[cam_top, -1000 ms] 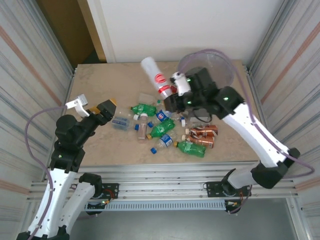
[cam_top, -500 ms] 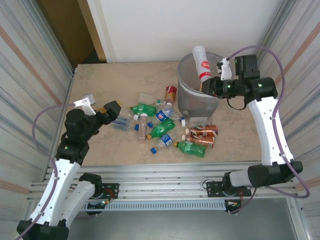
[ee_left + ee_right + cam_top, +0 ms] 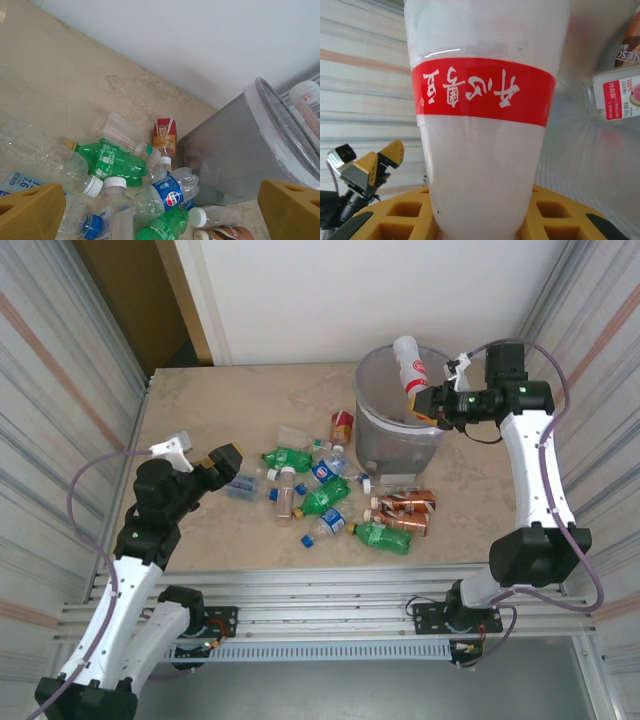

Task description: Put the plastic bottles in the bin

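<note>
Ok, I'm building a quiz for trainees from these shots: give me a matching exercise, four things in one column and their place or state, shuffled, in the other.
Things
1. red-labelled bottle
2. left gripper
3. brown-labelled bottles
4. bin

Place or state
A. open, over the left part of the table
B. lying on the table near the bin's foot
C. clamped in the right gripper, over the bin
D. upright at the far right, bag-lined

Pairs: 1-C, 2-A, 3-B, 4-D
</note>
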Tool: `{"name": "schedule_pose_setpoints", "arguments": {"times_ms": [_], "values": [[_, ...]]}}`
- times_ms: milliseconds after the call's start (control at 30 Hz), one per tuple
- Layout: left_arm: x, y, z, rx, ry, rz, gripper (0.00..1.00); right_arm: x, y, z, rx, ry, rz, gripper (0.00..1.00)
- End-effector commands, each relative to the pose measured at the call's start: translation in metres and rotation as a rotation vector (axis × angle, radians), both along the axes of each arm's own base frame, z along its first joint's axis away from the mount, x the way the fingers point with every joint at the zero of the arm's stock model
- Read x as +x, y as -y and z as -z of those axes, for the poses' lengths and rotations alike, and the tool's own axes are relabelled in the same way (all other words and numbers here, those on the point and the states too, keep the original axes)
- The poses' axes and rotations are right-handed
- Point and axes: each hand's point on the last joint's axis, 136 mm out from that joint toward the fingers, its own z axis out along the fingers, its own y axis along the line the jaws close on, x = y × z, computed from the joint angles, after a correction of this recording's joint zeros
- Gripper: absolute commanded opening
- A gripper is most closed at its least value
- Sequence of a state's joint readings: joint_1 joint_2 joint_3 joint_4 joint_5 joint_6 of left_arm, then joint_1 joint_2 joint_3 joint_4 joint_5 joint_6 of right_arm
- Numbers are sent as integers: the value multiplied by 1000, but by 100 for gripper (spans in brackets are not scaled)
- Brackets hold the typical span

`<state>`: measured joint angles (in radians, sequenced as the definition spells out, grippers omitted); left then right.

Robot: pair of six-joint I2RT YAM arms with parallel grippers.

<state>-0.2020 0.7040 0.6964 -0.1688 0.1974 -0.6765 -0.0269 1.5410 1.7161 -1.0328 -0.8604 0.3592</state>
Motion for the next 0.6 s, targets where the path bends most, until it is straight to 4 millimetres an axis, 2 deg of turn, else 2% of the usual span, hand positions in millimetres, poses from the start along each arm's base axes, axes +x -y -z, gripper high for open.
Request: {"name": "schedule_pose_setpoints", "arguments": {"times_ms": [0, 333, 567], "values": [[2, -6, 2, 12, 5, -32, 99, 2, -3, -5, 66, -20, -4, 25], [2, -9, 4, 19, 1, -50, 99, 11, 6, 1, 96, -53, 53, 32], [1, -12, 6, 25, -3, -66, 99, 6, 6, 4, 133, -77, 69, 33]]}}
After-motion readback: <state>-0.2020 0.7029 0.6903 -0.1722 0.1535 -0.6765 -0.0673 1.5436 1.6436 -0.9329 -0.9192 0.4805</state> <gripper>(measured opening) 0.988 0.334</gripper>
